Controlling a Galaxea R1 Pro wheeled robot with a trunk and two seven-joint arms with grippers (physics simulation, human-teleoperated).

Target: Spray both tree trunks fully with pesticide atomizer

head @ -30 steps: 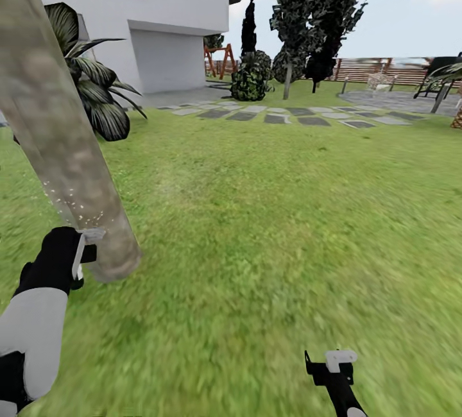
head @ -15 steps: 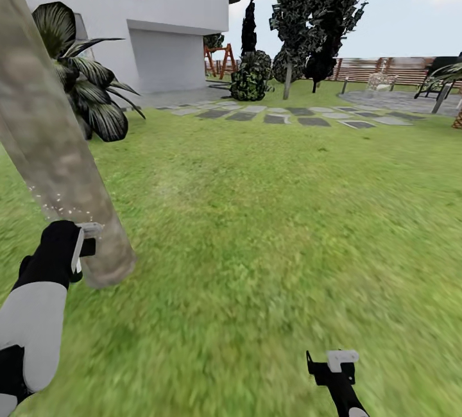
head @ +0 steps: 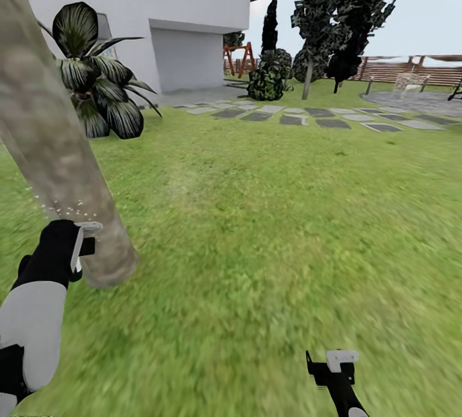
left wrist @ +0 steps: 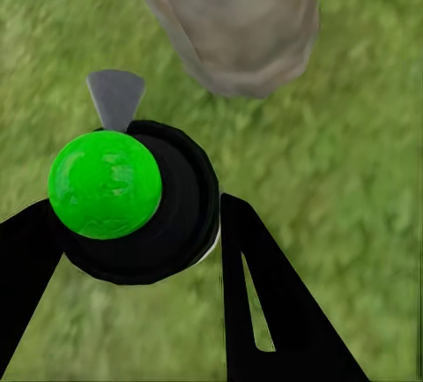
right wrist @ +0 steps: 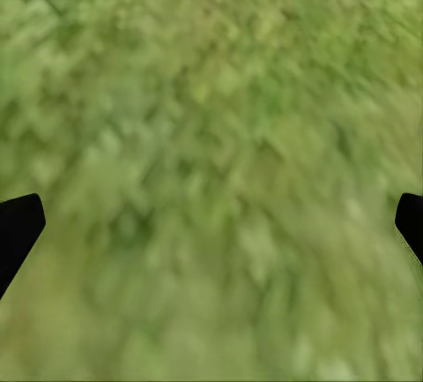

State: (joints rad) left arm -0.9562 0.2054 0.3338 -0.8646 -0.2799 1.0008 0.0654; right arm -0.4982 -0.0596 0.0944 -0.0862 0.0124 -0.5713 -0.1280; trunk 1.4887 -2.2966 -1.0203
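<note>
Because the nozzle must face bark to wet it, the left pincer (left wrist: 132,223) – clamped on the atomizer (left wrist: 141,201) – sits just beside the trunk (head: 58,147), white specks (head: 61,202) just above, while the right pincer (right wrist: 211,223) hangs wide over grass (head: 269,224).

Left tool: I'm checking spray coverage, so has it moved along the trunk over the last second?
Yes, slightly: measured against the base of the tree trunk, the left tool sits a little higher up than a second ago.
</note>
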